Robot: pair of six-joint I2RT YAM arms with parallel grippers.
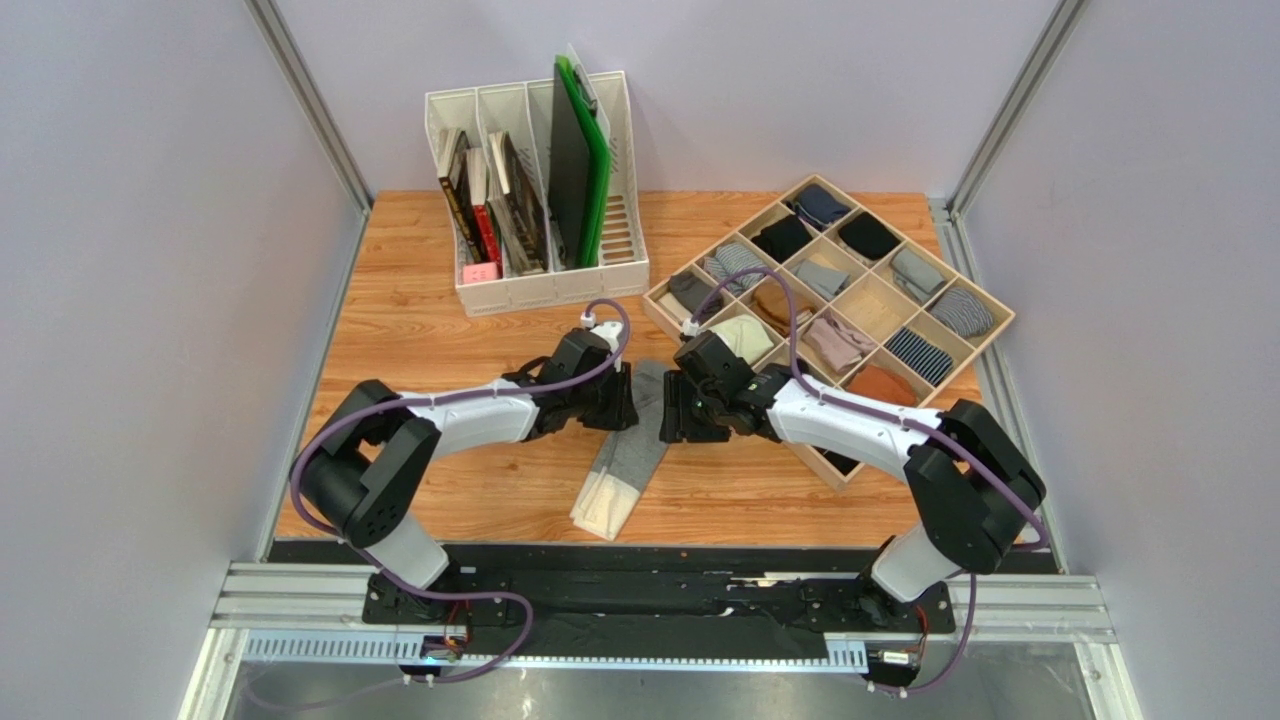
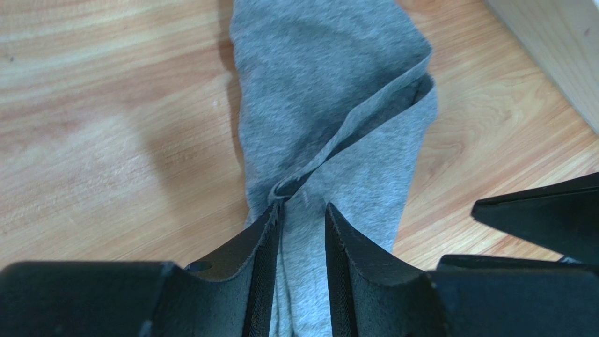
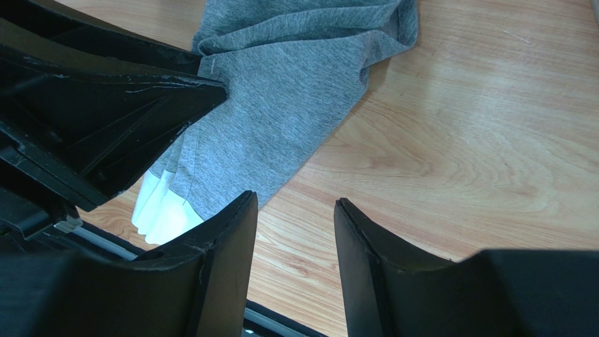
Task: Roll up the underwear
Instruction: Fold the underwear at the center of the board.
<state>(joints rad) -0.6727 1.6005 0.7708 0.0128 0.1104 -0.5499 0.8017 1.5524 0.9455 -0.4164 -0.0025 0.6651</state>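
The underwear lies folded into a long heather-grey strip on the wooden table, its white waistband at the near end. My left gripper is at the strip's far part. In the left wrist view its jaws stand narrowly apart with a creased fold of the grey fabric between them. My right gripper is just right of the strip. In the right wrist view it is open and empty over bare wood, with the underwear and its waistband to the left.
A wooden grid tray with several small rolled bundles stands at the back right, close behind my right gripper; its corner shows in the left wrist view. A white file rack with books and a green board stands at the back.
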